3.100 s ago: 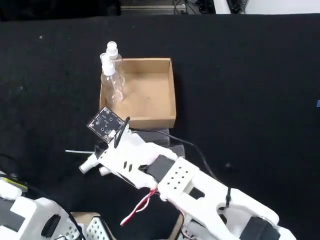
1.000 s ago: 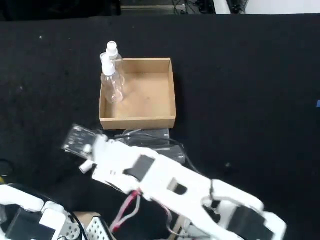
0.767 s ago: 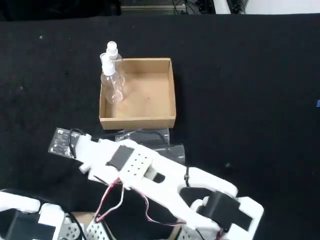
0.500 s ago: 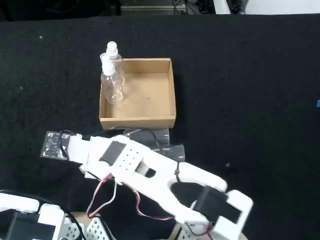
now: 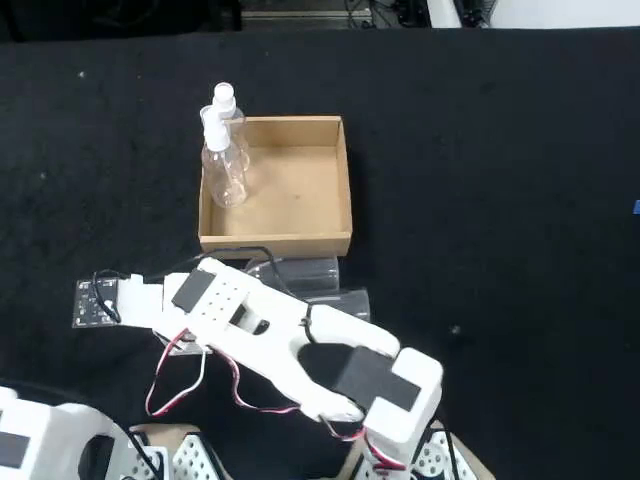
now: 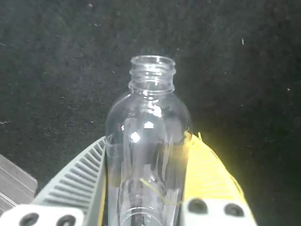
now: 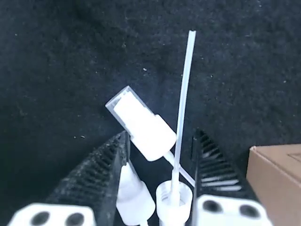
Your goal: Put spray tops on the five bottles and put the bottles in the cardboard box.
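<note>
Right arm [image 5: 250,325] has swung left, off the box [image 5: 346,180] front. Right gripper [image 7: 160,136] is now over loose spray tops [image 7: 141,125]; whether it grips one, cannot tell. Left gripper [image 6: 146,141] clamps an uncapped bottle [image 6: 150,113], ready for a top.

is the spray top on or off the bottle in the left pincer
Off. The bottle held in the left pincer ends in a bare, open threaded neck with nothing screwed onto it.
</note>
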`<state>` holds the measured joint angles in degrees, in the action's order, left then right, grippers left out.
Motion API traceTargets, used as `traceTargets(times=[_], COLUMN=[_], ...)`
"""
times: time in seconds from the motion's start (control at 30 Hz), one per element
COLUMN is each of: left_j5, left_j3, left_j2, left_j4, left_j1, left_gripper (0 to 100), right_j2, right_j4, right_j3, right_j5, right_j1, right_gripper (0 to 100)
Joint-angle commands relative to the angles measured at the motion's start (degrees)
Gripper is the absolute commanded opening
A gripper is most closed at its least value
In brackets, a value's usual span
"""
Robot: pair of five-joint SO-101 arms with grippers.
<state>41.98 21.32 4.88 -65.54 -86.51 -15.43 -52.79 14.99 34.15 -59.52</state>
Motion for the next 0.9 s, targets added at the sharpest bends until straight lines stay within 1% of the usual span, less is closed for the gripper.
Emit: traceTargets(times=[0.0, 0.23, 0.3, 0.4, 0.43, 0.53, 0.73, 0.87], left_j5=[-0.53, -0.53, -0.53, -0.53, -0.53, -0.53, -0.53, -0.53], left_j3=[-8.22, -9.8, -9.71, -9.8, -9.8, -9.54, -9.54, -9.54], left_j2=[-0.62, -0.7, -0.7, -1.05, -1.05, -1.14, -1.14, -1.14], left_j4=[-4.4, -5.45, -5.45, -5.45, -5.45, -5.45, -5.45, -5.45], left_j1=[-0.66, -0.75, -0.75, -0.57, -0.48, -0.22, -0.22, -0.22], left_gripper=[3, 3, 3, 3, 3, 3, 3, 3], right_j2=[-0.75, -2.77, -3.03, -3.03, -2.77, -0.92, 3.82, 5.49], right_j4=[-0.79, -0.7, -0.53, -0.44, -0.79, -0.88, -0.44, -0.35], right_j3=[-5.05, -7.43, -7.16, -6.9, -6.9, -7.25, -9.98, -13.05], right_j5=[1.32, 0.79, 0.79, 0.7, 0.7, 0.62, -7.12, -13.71], right_j1=[-0.7, -0.79, -0.79, -0.7, -0.7, -0.7, -0.35, -0.35], right_gripper=[20.1, 19.1, 13.9, 2.0, 0.7, 3.1, 3.1, 3.1])
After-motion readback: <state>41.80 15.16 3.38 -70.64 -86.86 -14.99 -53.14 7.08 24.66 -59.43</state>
